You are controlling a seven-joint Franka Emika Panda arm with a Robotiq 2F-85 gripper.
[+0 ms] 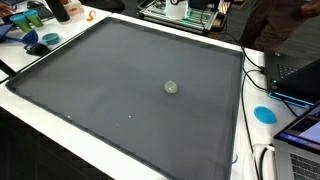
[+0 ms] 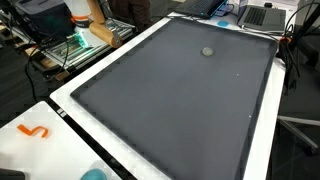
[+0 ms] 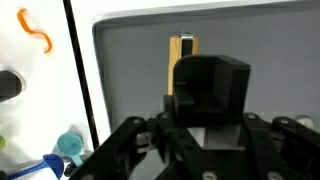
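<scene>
- The hand [image 3: 205, 140] comes in from the bottom edge of the wrist view; its fingers are clamped on something
- A black block [image 3: 210, 85] sits right before the hand, over the grey mat [image 3: 270, 50]; most likely held
- A wooden strip [image 3: 180, 50] stands upright just behind the block's left side
- A small grey ball [image 1: 171, 87] [image 2: 207, 51] lies alone on the mat in both exterior views
- An orange squiggle [image 3: 35, 30] lies on the white worktop [image 3: 50, 100] past the mat's corner; blue items [image 3: 68, 145] at lower left
</scene>
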